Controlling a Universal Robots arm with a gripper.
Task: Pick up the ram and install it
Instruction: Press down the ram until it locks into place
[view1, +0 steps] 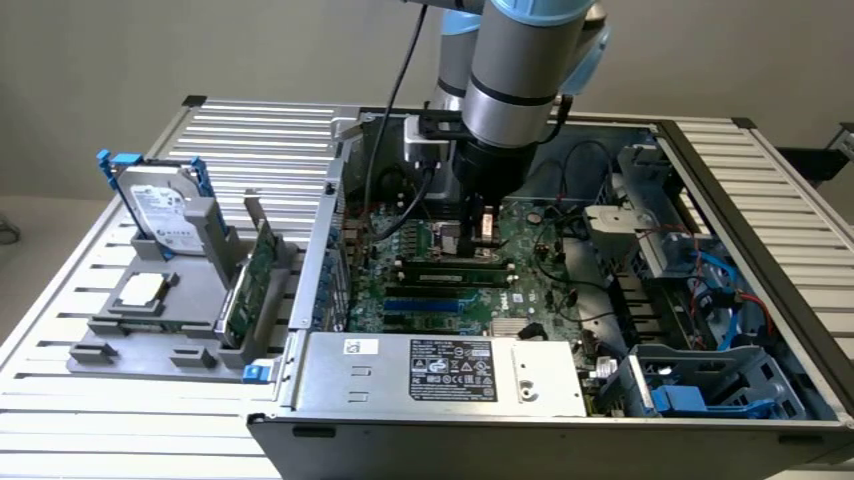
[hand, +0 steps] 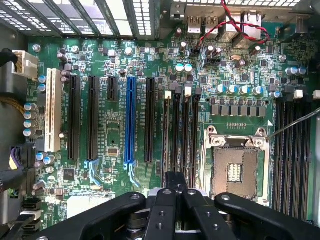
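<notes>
The pincer (view1: 483, 222) hangs low inside the open computer case (view1: 561, 400), its black fingers (hand: 175, 192) drawn together directly over the motherboard (view1: 454, 285). In the wrist view the fingertips meet above a bank of narrow black memory slots (hand: 181, 127), and a thin edge-on strip between them, running along one slot, looks like the ram (hand: 165, 135); the pincer is closed, but it does not clamp that strip. In the exterior view a long dark stick lies in the slot row just below the fingertips (view1: 447, 262).

Beside those slots in the wrist view sits the bare processor socket (hand: 234, 167) in its metal frame, with a second group of black memory slots (hand: 295, 145) beyond it. To the other side stand the long expansion slots: several black, one blue (hand: 131, 120) and one white (hand: 52, 117). Red and black wires (hand: 235, 25) loop near the rear ports.

In the exterior view the grey arm (view1: 527, 60) comes straight down into the case, a black cable (view1: 400, 80) trailing alongside it. The silver power supply (view1: 441, 370), labels facing up, fills the case's near edge, and blue cables (view1: 727, 285) and blue plastic brackets (view1: 681, 398) sit at the exterior view's right.

Outside the case, at the exterior view's left, a grey fixture (view1: 160, 320) rests on the slatted metal worktop (view1: 134, 420). It holds an upright hard drive (view1: 167, 215) in a blue-edged carrier, a small square processor (view1: 140, 290) lying flat, and a green expansion card (view1: 254, 280) standing on edge.
</notes>
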